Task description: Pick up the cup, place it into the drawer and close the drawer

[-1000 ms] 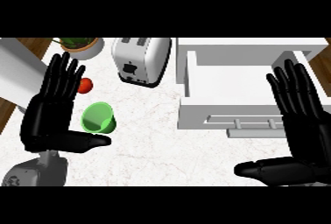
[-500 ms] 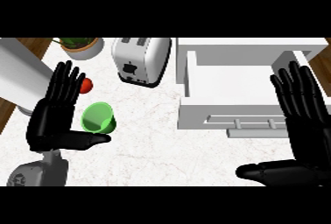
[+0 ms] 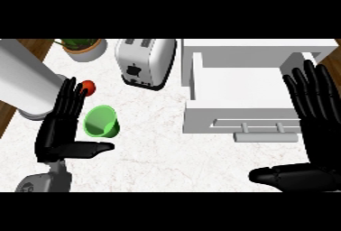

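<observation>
A green cup lies tipped on the white marble counter at the left, its mouth facing the upper left. My left hand is open right beside it, fingers straight along the cup's left side and the thumb stretched out just below it. The white drawer stands pulled open at the upper right, its front and handle facing me. My right hand is open at the right edge, fingers up over the drawer's right end, thumb pointing left.
A white toaster stands behind the cup. A small red fruit lies next to my left fingertips. A large white cylinder fills the left edge, and a potted plant sits at the back left.
My left hand has drawn slightly down and right, closer to the cup, its thumb now under the cup. The right hand has shifted a little to the right. The cup has not moved.
</observation>
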Controlling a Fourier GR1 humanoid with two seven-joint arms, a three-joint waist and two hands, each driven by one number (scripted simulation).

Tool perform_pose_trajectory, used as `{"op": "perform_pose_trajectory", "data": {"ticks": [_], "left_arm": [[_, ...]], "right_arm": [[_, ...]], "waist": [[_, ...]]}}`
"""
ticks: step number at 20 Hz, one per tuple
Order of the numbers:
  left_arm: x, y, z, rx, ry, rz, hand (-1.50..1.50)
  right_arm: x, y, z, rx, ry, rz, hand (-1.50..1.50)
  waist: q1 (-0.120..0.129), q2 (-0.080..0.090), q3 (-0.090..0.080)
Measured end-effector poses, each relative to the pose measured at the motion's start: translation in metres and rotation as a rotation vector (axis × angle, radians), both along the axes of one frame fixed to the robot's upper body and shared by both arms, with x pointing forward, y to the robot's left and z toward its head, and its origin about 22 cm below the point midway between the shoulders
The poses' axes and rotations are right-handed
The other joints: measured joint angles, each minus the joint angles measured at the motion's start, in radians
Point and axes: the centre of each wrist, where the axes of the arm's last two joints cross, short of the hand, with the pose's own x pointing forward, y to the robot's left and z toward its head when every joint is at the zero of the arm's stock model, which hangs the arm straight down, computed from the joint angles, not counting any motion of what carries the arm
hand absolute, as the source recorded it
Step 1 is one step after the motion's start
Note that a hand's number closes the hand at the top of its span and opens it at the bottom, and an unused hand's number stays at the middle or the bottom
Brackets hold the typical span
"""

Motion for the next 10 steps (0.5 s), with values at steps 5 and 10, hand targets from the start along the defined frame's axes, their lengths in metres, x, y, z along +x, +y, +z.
{"op": "perform_pose_trajectory", "data": {"ticks": [5,10], "left_arm": [[0.006,0.016,-0.026,0.009,0.025,0.026,-1.5],[0.008,0.028,-0.046,0.022,0.045,0.034,-1.5]], "right_arm": [[0.002,0.008,-0.002,-0.004,0.008,0.01,-1.5],[0.0,0.004,0.004,-0.004,0.012,0.016,-1.5]], "waist": [[-0.001,0.0,0.0],[-0.001,0.0,-0.001]]}}
